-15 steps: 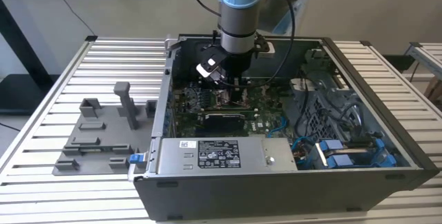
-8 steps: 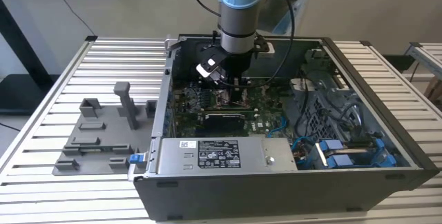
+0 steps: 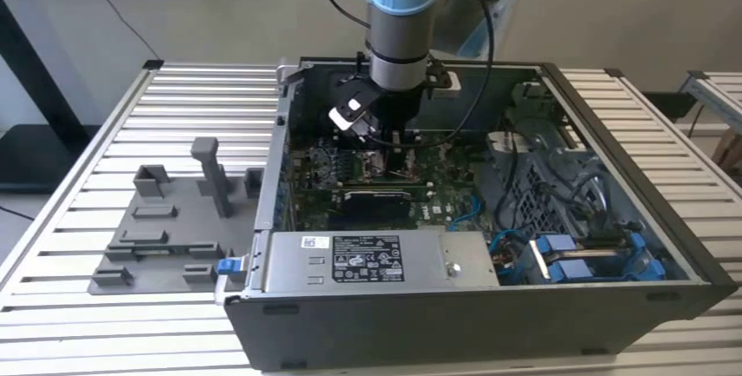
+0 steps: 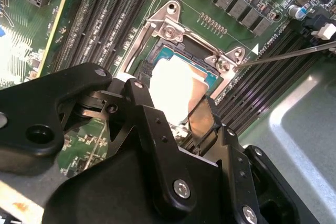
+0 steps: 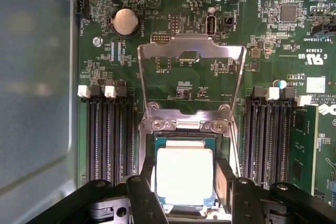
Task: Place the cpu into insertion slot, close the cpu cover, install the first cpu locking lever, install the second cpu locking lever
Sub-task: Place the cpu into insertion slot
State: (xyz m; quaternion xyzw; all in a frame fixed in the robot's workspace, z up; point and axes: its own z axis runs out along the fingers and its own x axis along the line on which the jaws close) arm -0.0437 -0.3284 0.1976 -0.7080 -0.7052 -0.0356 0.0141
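Note:
The cpu (image 5: 185,176), a pale square chip on a green base, lies in the insertion slot (image 5: 185,136) on the green board. My gripper (image 5: 186,172) straddles it, and its black fingers (image 5: 224,178) press against two opposite edges of the chip. In the second wrist view the cpu (image 4: 170,85) glares bright between the fingers of the gripper (image 4: 170,103). The cpu cover (image 5: 173,43), a silver frame with a square window, is swung open away from the slot. A thin metal locking lever (image 4: 294,53) sticks out unlatched beside the slot. In the exterior view the gripper (image 3: 398,155) reaches down into the computer case.
The open computer case (image 3: 464,306) lies on a slatted aluminium table, and its walls enclose the board. Black memory slots (image 5: 107,140) flank the socket on both sides. A drive cage with blue cables (image 3: 568,254) fills the exterior view's right. A grey fixture plate (image 3: 162,228) sits outside the case.

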